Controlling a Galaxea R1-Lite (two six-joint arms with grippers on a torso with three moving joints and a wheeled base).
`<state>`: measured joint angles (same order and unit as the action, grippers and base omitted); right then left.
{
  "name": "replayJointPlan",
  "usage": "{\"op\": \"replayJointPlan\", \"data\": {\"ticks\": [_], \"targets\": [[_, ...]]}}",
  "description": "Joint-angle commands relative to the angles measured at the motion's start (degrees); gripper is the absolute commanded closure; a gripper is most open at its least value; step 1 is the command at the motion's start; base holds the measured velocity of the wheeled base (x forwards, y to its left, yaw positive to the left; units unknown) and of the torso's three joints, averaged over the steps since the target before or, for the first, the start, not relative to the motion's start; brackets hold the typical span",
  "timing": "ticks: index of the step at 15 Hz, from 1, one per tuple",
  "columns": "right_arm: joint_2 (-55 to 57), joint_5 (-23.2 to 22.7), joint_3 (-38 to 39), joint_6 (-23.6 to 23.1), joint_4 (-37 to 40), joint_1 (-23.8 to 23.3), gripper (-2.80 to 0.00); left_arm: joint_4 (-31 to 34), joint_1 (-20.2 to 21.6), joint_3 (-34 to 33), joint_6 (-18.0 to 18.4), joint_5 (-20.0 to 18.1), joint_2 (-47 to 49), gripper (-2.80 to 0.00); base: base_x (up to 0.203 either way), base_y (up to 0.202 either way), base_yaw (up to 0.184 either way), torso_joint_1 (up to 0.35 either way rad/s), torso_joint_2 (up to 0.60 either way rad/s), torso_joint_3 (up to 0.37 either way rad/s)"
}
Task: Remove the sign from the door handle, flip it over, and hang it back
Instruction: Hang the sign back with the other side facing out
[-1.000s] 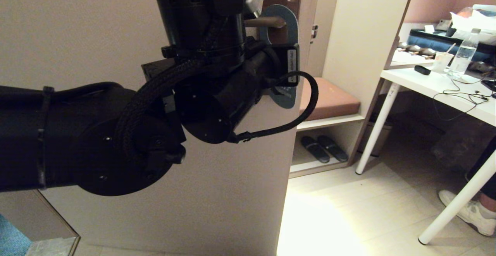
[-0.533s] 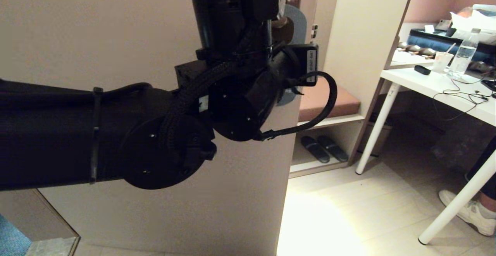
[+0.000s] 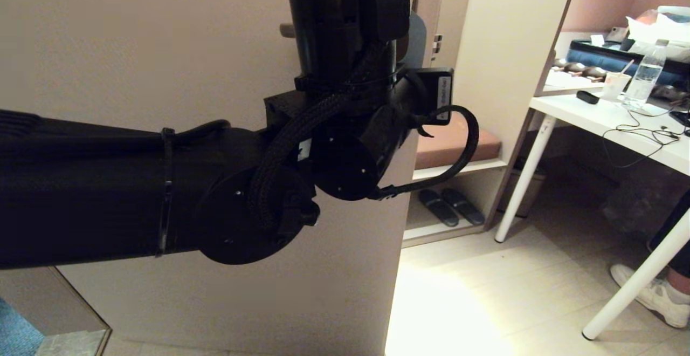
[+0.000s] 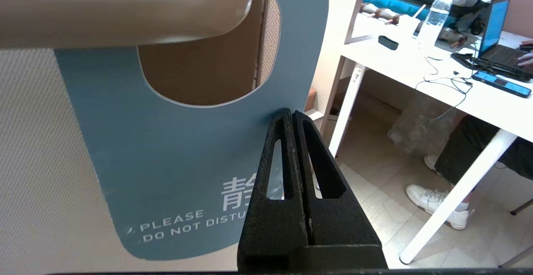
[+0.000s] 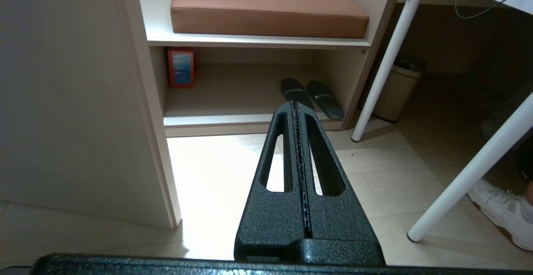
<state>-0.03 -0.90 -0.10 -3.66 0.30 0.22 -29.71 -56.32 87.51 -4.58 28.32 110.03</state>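
The sign (image 4: 175, 158) shows its slate-blue "PLEASE DO NOT DISTURB" side and still hangs by its big hole on the door handle (image 4: 125, 8). The handle's rounded free end lies inside the hole, close to the hole's side nearest the gripper. My left gripper (image 4: 291, 112) is shut on nothing, its tips at the sign's edge beside the hole. In the head view my left arm covers the handle, and only a sliver of the sign (image 3: 418, 35) shows past the wrist. My right gripper (image 5: 295, 104) is shut on nothing, low down and pointing level toward the shelf.
The door's free edge (image 3: 401, 269) is just right of the sign. Beyond it stands a bench shelf with a brown cushion (image 3: 458, 140) and slippers (image 3: 450, 205) under it. A white table (image 3: 604, 121) with a bottle (image 3: 646, 78) and a person's shoe (image 3: 657, 296) are at the right.
My left arm has moved right, moving the sign along the handle toward its free end. The right arm has not moved.
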Motion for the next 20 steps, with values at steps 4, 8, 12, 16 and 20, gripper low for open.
{"op": "replayJointPlan", "data": {"ticks": [4,8,12,16,20], "targets": [[0.03,-0.06,0.01,-0.03,0.05,0.04,0.00,-0.17,-1.59,-1.75,0.11,1.71,-2.01,0.00,0.000,0.000,0.000,0.000,0.00,0.000],[0.03,-0.06,0.01,-0.03,0.03,0.04,0.00,-0.17,-3.15,-5.34,0.76,3.38,-5.32,0.00,0.000,0.000,0.000,0.000,0.00,0.000],[0.03,-0.06,0.01,-0.03,0.01,0.04,0.00,-0.19,-5.43,-10.74,1.63,6.56,-10.05,0.00,0.000,0.000,0.000,0.000,0.00,0.000],[0.03,-0.06,0.01,-0.03,-0.01,0.04,0.00,-0.20,-6.74,-17.63,3.48,9.36,-16.78,0.00,0.000,0.000,0.000,0.000,0.00,0.000],[0.03,-0.06,0.01,-0.03,0.03,0.04,0.00,-0.18,-6.78,-25.03,6.18,9.73,-25.98,0.00,0.000,0.000,0.000,0.000,0.00,0.000]]}}
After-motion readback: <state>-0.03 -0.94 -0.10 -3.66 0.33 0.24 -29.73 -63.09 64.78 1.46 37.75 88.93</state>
